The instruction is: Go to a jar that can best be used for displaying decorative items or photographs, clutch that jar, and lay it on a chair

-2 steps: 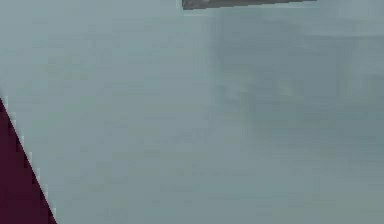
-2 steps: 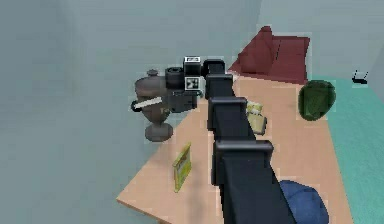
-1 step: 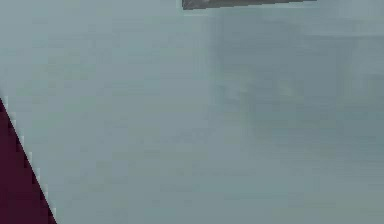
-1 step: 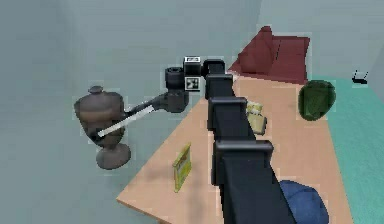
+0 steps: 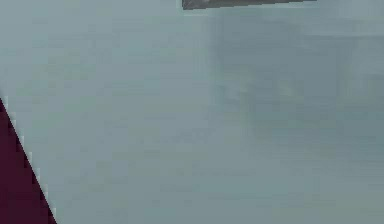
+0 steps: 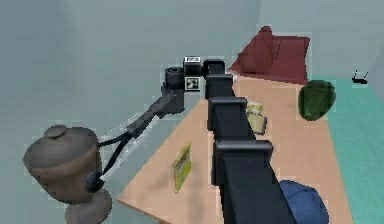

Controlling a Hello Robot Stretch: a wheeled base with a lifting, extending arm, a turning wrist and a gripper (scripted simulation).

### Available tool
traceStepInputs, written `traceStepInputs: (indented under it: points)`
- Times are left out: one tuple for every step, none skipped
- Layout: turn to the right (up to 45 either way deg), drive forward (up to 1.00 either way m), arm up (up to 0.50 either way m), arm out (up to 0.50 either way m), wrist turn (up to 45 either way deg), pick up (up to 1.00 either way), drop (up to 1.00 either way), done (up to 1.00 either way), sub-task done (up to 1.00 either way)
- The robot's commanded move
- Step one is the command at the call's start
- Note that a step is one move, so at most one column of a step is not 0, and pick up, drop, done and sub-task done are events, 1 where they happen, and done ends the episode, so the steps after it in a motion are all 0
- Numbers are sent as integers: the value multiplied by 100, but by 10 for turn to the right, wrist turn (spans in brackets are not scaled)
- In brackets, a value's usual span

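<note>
A brown, urn-shaped jar (image 6: 62,162) with a lid knob and a foot hangs at the arm side view's lower left, off the tan table's (image 6: 160,150) left edge and clear of it. The gripper (image 6: 100,168) holds this jar: its dark body sits by the two white marker squares (image 6: 192,82), and the thin fingers (image 6: 135,130) run down-left to the jar. The dark arm bar (image 6: 235,150) rises from the bottom edge over the table. A dark red upholstered seat (image 6: 272,52) stands beyond the table's far end.
On the table lie a yellow-green flat thing (image 6: 181,167), a beige thing (image 6: 258,118), a green rounded thing (image 6: 316,100) and a blue thing (image 6: 300,205). Pale teal floor (image 6: 360,130) lies at the right. A pale wall (image 5: 200,120) is close ahead, with a maroon wedge (image 5: 18,180).
</note>
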Motion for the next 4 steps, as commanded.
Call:
traceStepInputs:
  points:
    - [0, 0, 0, 0, -90, 0, 0, 0, 0]
    - [0, 0, 0, -30, 0, 0, 0, 0, 0]
    - [-450, 0, 0, 0, 0, 0, 0, 0, 0]
    - [-450, 0, 0, 0, 0, 0, 0, 0, 0]
